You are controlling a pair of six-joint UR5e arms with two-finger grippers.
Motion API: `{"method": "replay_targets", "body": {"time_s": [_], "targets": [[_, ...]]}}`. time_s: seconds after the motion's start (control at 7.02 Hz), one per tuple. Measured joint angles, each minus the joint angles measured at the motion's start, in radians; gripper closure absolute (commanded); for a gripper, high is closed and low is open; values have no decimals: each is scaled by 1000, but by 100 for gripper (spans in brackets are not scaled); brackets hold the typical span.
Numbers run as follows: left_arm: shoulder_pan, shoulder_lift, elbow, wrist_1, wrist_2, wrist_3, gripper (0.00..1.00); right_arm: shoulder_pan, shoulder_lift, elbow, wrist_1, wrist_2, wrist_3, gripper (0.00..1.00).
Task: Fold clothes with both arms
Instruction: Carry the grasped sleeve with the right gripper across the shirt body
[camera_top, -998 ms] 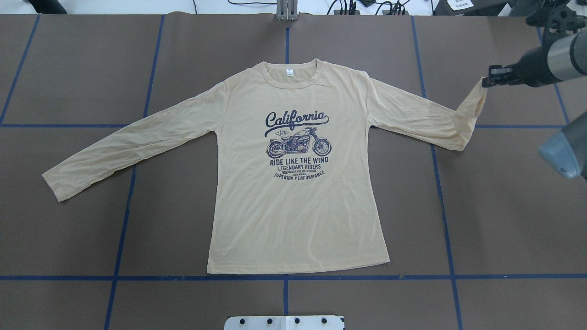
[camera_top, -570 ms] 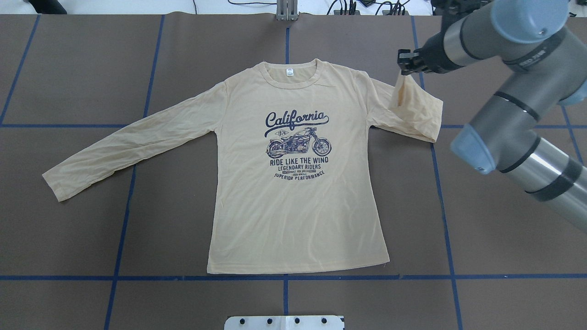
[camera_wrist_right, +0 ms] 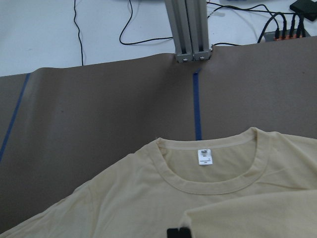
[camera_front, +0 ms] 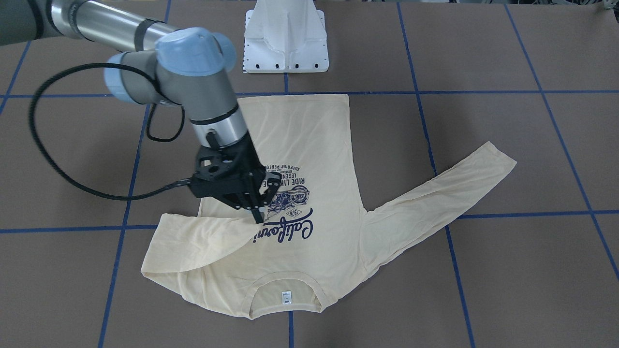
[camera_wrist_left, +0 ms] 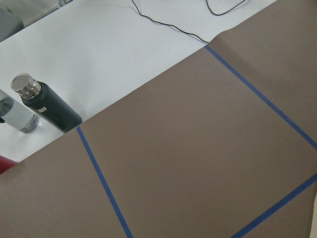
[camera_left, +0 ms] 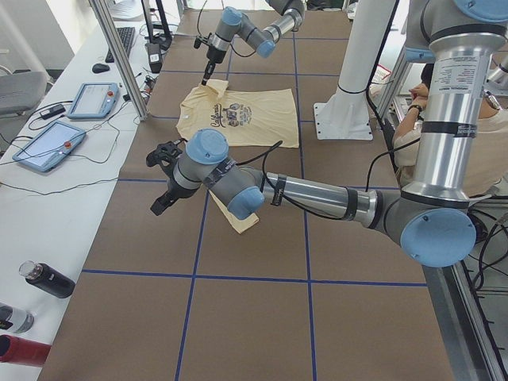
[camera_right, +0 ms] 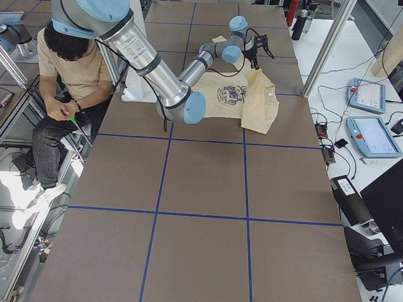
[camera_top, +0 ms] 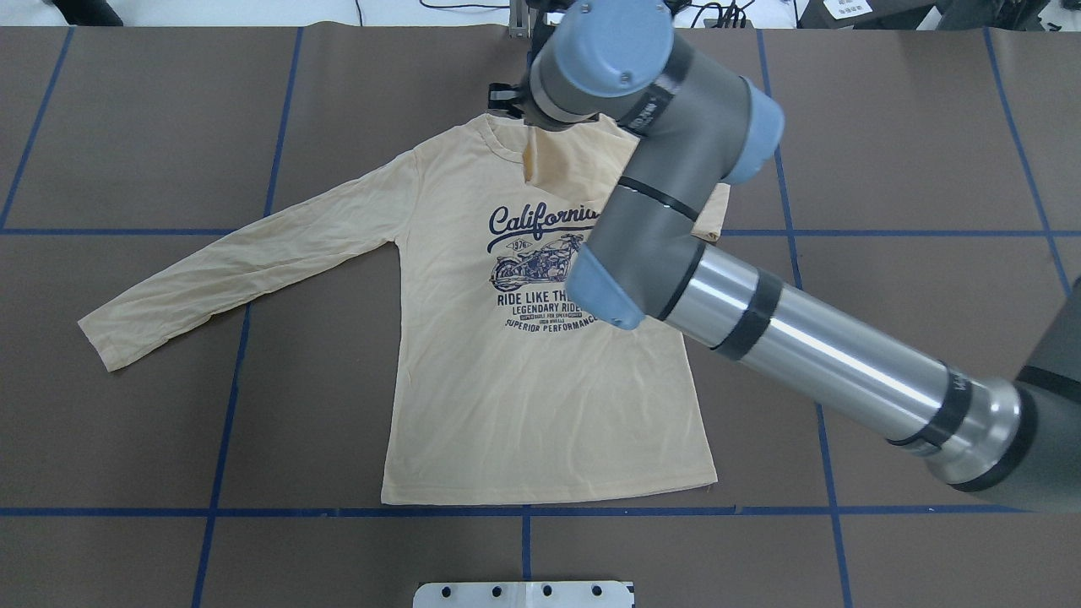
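**Operator:** Where's the shirt sitting?

**Me:** The T-shirt (camera_top: 524, 405) lies face up on the brown bench (camera_top: 912, 169). Its print (camera_top: 528, 253) is showing, the collar (camera_wrist_right: 213, 184) points away from my base and the hem (camera_top: 540, 496) towards it. The left sleeve (camera_top: 236, 266) is stretched flat out to the side. The right sleeve (camera_front: 203, 237) is doubled back over its shoulder, with the cuff raised above the chest, close to the collar.

**Operator:** And your fingers?

**Me:** The fingers (camera_front: 255, 211) of my right arm are pinched together on that cuff, and the cloth drapes down from them. My left fingers (camera_left: 165, 194) hang over bare bench, off the shirt. Only the side camera catches them, and they're wide apart.

**Operator:** How do you expect it to handle?

**Me:** I'd judge it to be thin, light and limp, with no stiffness at all. It sags from whatever point I hold, and the rest drags and creases behind. It isn't fragile, but it wrinkles easily and could slide on the bench if tugged.

**Operator:** So where do you take hold?

**Me:** At the edges: cuffs, hem corners and shoulder seams, where the stitched fabric gives my fingers something to bite. A pinch in mid-panel would probably catch both layers. This cuff wants laying down low and flat across the chest so it doesn't curl. After that, the left sleeve is best taken by its own cuff.
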Motion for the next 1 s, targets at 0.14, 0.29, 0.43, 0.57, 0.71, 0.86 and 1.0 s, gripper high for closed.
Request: {"method": "replay_targets", "body": {"time_s": [0.14,0.29,0.43,0.57,0.71,0.86,1.0], "targets": [[0,-1,0,1,0,0,0,-42,101,-103,3,-47,38,100],[0,-2,2,1,0,0,0,-83,184,-187,6,-97,78,100],[0,-3,3,0,0,0,0,-115,255,-267,8,-141,99,100],[0,-3,4,1,0,-1,0,-135,312,-346,21,-170,108,100],[0,-3,4,0,0,0,0,-152,346,-420,57,-203,111,100],[0,-3,5,0,0,0,0,-166,363,-470,94,-231,113,73],[0,-3,6,1,0,0,0,-174,372,-494,110,-244,116,1]]}}
